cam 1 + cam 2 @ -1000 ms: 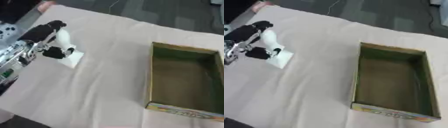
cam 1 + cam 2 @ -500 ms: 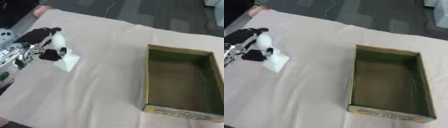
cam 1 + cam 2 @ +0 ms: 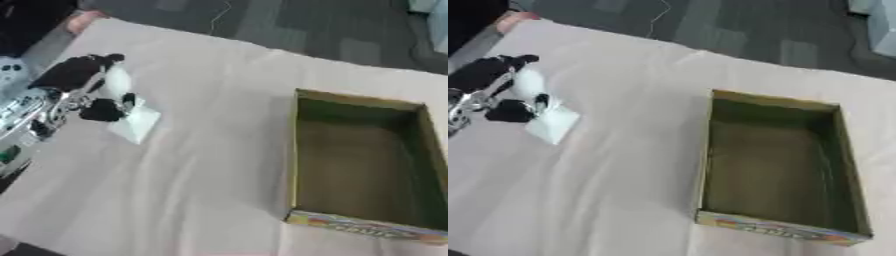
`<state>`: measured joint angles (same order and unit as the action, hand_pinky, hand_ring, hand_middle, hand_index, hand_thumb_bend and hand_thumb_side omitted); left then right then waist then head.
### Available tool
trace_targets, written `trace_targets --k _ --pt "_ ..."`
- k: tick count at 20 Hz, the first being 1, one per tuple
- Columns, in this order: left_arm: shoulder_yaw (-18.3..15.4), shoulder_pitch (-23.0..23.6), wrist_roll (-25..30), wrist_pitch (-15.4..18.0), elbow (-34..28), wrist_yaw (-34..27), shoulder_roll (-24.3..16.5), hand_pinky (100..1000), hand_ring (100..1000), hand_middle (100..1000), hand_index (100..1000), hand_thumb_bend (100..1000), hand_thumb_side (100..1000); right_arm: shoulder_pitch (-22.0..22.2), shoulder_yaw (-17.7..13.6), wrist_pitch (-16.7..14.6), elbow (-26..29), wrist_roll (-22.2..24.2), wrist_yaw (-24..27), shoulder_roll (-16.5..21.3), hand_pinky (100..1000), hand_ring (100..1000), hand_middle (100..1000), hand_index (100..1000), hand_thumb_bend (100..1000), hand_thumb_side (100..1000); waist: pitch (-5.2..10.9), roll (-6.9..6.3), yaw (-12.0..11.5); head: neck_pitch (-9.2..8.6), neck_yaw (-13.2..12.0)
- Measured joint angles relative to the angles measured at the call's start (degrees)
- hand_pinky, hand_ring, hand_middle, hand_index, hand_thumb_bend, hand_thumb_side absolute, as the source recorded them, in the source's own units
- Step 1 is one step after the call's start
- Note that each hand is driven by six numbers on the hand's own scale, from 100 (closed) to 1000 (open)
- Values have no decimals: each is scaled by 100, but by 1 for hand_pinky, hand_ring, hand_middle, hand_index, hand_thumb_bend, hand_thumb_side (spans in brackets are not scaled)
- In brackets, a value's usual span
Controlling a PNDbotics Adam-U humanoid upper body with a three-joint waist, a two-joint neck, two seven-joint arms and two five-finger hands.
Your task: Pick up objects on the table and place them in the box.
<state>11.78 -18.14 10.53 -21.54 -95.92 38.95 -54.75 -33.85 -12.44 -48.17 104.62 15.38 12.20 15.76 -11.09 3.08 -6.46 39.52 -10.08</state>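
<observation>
Left hand: your left hand [image 3: 83,87] was at the table's left side, fingers and thumb curled round a white object [image 3: 131,112].
White object: pale, flat-looking lower part, blurred; it sat in that hand, low over the cloth. Couldn't tell if it touched the cloth.
Box: cardboard box [image 3: 302,150] was open-topped, nothing visible inside, on the right side, well apart from the hand.
Table: you had a beige cloth [image 3: 201,190] covering it, wrinkled.
Right hand: didn't show in either view.
</observation>
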Motion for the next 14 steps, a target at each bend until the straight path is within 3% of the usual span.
trace_targets --k 1,2,3,7,14 --pt "1 5 -64 17 -2 2 3 100 100 100 192 100 513 0 0 0 0 0 0 0 439 367 389 534 100 1000 0 0 0 0 0" --pt "5 15 -142 22 -7 3 5 100 100 100 191 100 643 0 0 1 0 1 1 0 439 367 389 534 100 1000 0 0 0 1 0" --pt "17 29 -236 21 -27 2 7 100 100 100 190 100 532 0 0 1 0 1 2 0 439 367 389 534 100 1000 0 0 0 1 0" --pt "79 38 -742 -78 -127 -82 22 100 100 100 191 100 606 0 -1 3 0 3 7 0 439 367 389 534 100 1000 -1 0 2 3 0" --pt "144 80 -1615 -371 -218 -488 23 100 100 100 193 100 607 0 -2 9 0 9 18 0 439 367 389 534 100 1000 -5 -4 17 5 1"
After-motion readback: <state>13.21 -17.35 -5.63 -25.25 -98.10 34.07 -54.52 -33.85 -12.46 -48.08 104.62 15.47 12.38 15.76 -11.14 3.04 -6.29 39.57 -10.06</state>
